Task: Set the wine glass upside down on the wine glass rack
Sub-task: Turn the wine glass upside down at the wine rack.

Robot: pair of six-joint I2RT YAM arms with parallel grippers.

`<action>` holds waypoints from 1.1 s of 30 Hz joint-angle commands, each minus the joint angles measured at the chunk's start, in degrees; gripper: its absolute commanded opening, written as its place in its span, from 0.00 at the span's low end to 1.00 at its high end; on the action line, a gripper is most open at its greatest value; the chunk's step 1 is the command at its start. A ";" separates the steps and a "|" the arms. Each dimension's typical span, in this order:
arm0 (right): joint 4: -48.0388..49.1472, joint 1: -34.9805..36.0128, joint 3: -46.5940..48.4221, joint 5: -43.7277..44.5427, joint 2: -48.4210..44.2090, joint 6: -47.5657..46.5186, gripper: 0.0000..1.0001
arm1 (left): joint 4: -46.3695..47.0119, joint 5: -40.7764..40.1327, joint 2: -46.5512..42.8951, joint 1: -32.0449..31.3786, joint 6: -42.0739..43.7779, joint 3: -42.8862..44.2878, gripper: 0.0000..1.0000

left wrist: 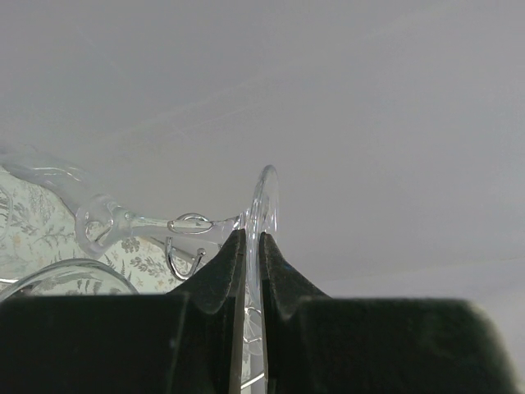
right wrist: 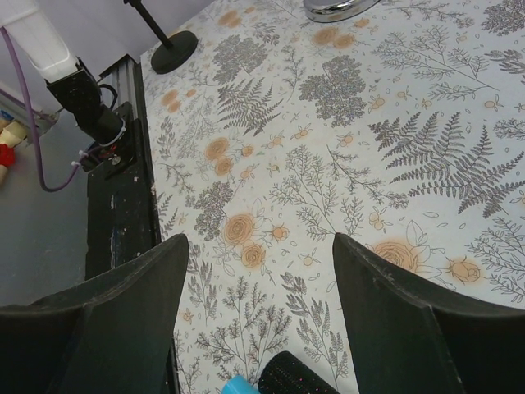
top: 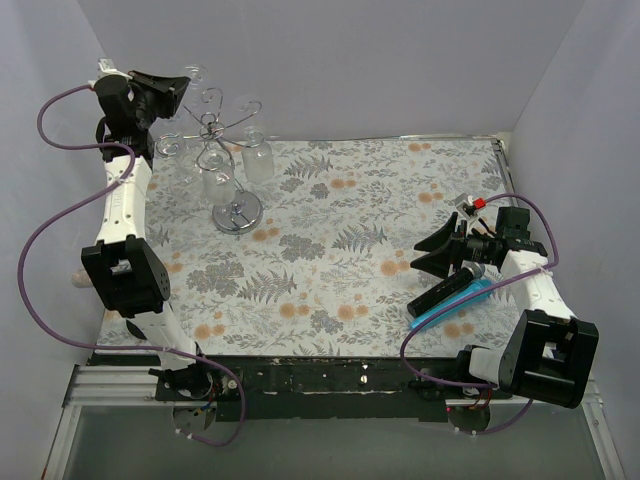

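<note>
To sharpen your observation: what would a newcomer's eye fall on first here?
The wine glass rack, glasses hanging from its curled arms, stands far left on the floral cloth. Beside its top the left gripper pinches a wine glass by its foot. The right gripper gapes open at the right.

Left arm (top: 122, 205) is stretched up and far back on its own side, wrist held high and turned toward the centre. The left gripper (left wrist: 250, 240) has its two black fingers pinched almost together on the thin, edge-on foot of the wine glass (left wrist: 267, 187). Right arm (top: 535, 285) is folded low, elbow close to its base and forearm angled back and inward. The right gripper (top: 420, 258) points left with its jaws spread wide and empty.
</note>
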 commanded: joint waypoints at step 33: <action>-1.92 -0.16 2.81 -1.29 -0.10 -2.34 0.79 | 1.18 2.89 -8.47 -2.20 2.50 -3.52 0.00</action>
